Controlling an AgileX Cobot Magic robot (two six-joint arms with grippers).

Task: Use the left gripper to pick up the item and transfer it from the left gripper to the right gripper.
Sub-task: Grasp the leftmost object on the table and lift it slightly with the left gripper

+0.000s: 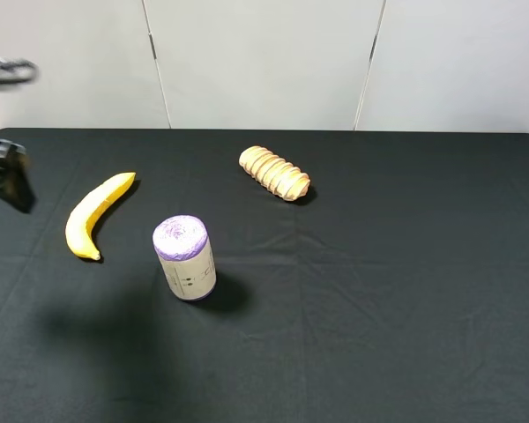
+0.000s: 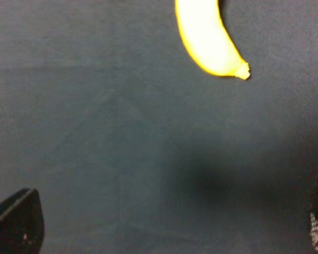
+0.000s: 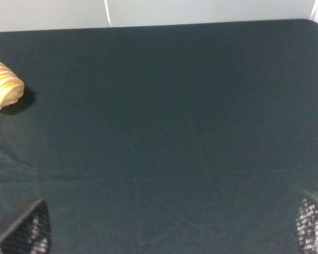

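Left gripper (image 2: 167,230), as I see it through its wrist camera, hangs over the cloth with its two black fingers spread wide and empty. Right gripper (image 3: 169,227) is also spread wide and empty, above dark cloth.

From the high camera, a table (image 1: 379,308) covered in black cloth fills the picture, with pale wall panels behind it. My landmark is a purple-topped cylinder (image 1: 185,257), standing upright left of the table's middle.

The banana (image 1: 93,214), curved and yellow, lies flat on the cloth to the left of the cylinder, near it but not touching. One end points toward the wall, the other toward the table's near edge. Farther left of the cylinder, past the banana, a dark blurred part of the left arm (image 1: 4,172) shows at the picture's edge. In the left wrist view one end of the banana lies ahead of the open fingers, apart from them.

A ridged tan bread loaf (image 1: 275,173) lies beyond the cylinder, toward the wall and to its right, well apart.
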